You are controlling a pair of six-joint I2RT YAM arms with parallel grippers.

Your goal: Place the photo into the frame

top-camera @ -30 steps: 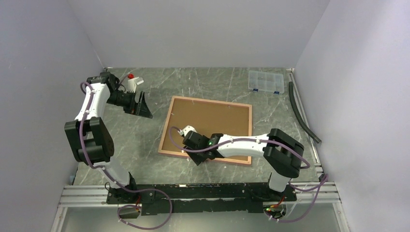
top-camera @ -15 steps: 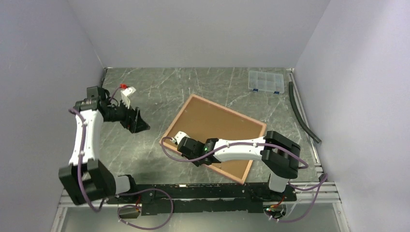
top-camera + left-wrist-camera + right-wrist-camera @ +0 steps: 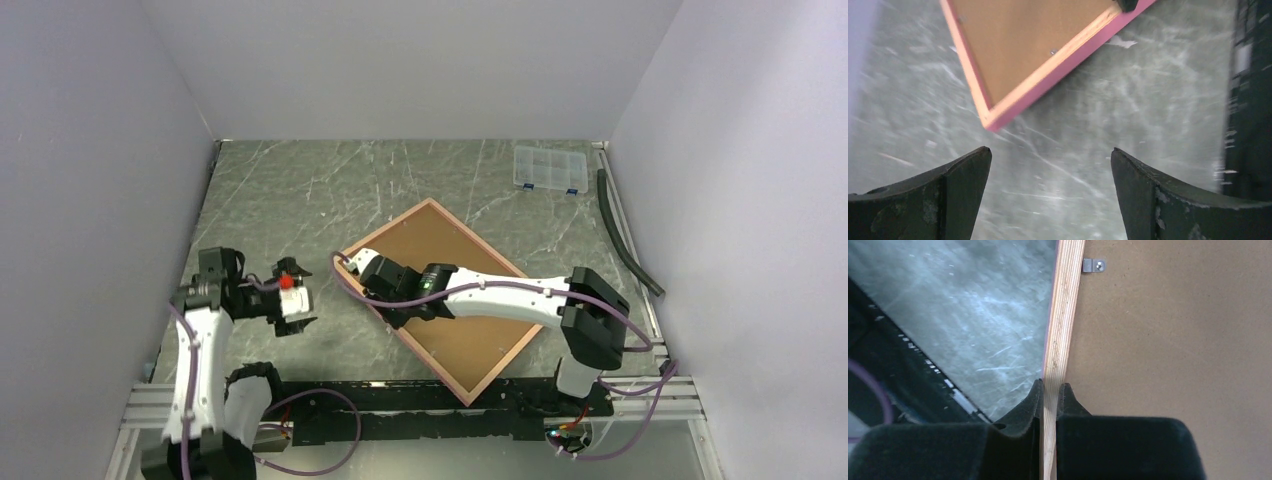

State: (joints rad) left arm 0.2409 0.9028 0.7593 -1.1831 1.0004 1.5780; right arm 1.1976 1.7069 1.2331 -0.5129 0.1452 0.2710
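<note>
Top external: the frame (image 3: 434, 364) runs lengthwise far-left to near-right.

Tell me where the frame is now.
Top view: the frame sits diagonally, back up, centre of the table, left edge pinched by the right gripper's fingers.

No writing, label, brand or number can be read in any view. The frame (image 3: 1062, 315) shows only bare wood, pink outer sides, brown board and small metal fittings. The dark rail (image 3: 1248, 125) carries pale patches, perhaps stickers, too blurred to read.
</note>
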